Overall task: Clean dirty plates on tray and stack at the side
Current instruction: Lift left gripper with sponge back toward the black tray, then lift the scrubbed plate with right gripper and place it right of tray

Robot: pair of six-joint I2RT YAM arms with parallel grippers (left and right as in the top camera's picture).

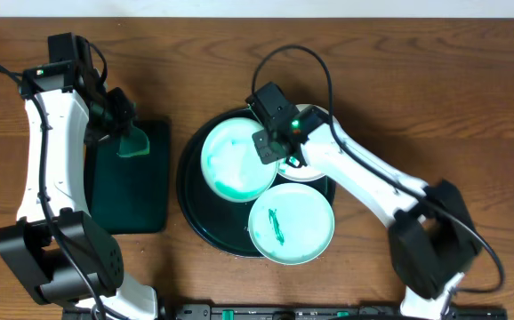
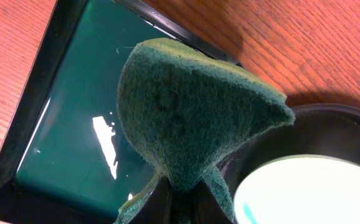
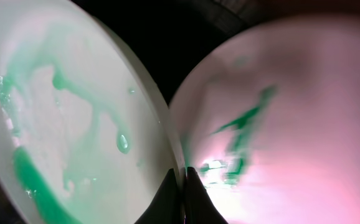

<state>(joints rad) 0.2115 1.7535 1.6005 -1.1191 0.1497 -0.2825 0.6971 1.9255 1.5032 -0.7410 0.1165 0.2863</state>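
Plate (image 1: 233,162) rim within right hand (image 1: 269,148)

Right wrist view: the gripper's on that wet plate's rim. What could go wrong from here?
1. The right gripper pinches only the thin rim of the wet plate, slick with green liquid; it may slip out on lifting.
2. That rim sits close beside the neighbouring plate, so a swing could knock it.
3. The sponge is pinched only around its middle over the green tray; hard scrubbing might pull it free.
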